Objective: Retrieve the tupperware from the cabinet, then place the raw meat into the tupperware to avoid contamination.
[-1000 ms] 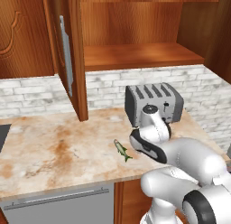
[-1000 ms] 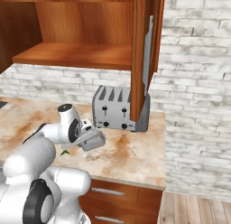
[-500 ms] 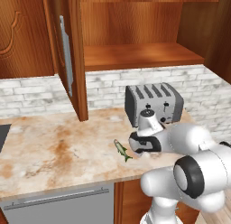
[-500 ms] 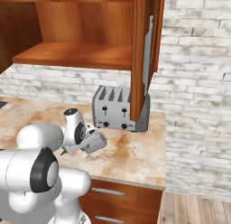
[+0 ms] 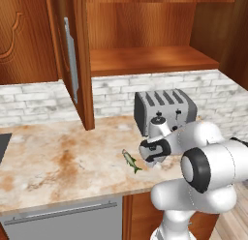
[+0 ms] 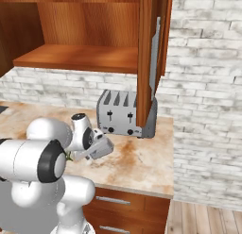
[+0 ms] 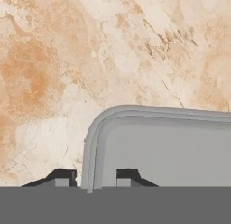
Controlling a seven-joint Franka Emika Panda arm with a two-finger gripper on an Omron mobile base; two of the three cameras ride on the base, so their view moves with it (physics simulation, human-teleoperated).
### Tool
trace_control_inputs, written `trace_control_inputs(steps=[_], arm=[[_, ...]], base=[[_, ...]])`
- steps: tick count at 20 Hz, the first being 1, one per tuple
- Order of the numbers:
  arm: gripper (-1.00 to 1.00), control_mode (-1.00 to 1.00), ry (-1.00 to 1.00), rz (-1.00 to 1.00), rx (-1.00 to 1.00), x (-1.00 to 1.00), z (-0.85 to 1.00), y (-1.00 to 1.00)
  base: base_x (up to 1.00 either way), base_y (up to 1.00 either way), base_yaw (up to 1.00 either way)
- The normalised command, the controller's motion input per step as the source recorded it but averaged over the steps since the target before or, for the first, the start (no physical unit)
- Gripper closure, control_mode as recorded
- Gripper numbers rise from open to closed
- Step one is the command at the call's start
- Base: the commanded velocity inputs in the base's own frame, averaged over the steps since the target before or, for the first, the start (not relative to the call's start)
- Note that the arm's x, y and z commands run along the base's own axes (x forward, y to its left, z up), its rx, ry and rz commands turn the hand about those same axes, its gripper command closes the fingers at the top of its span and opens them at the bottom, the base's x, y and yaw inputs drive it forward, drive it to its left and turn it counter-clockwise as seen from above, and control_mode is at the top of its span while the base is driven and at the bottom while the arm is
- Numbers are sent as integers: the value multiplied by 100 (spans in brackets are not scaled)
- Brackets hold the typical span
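In the hand view a grey tupperware lies flat on the marble counter, its rounded corner rim running between my fingertips. My gripper straddles that rim, open a little, with a small gap on each side of the rim. The raw meat, a tiny grey-green fish, lies on the counter just left of my gripper. The arm hides the tupperware in the left base view. The cabinet stands open above, its shelf bare and its door swung out.
A silver toaster stands against the brick wall right behind my hand. The open cabinet door hangs over the toaster's right end. The counter's front edge is close, and a grey appliance front sits below it.
The jaws have parted slightly from the tupperware rim. The arm's upper links have risen while the hand stayed low by the fish. The fish has not moved.
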Motion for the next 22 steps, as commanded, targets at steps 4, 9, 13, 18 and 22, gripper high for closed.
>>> trace_control_inputs(steps=[4, 9, 13, 18, 22], arm=[[-100, -100, 0, 5, 0, 0, -28, 0], [-100, -100, 0, 5, 0, -8, -2, -3], [-100, -100, -1, 4, 0, -13, 9, -2], [-100, -100, -1, 3, 0, -35, 29, 0], [-100, -100, 0, 0, 0, -19, 23, 0]], base=[[0, 0, 0], [0, 0, 0], [0, 0, 0], [0, 0, 0], [0, 0, 0]])
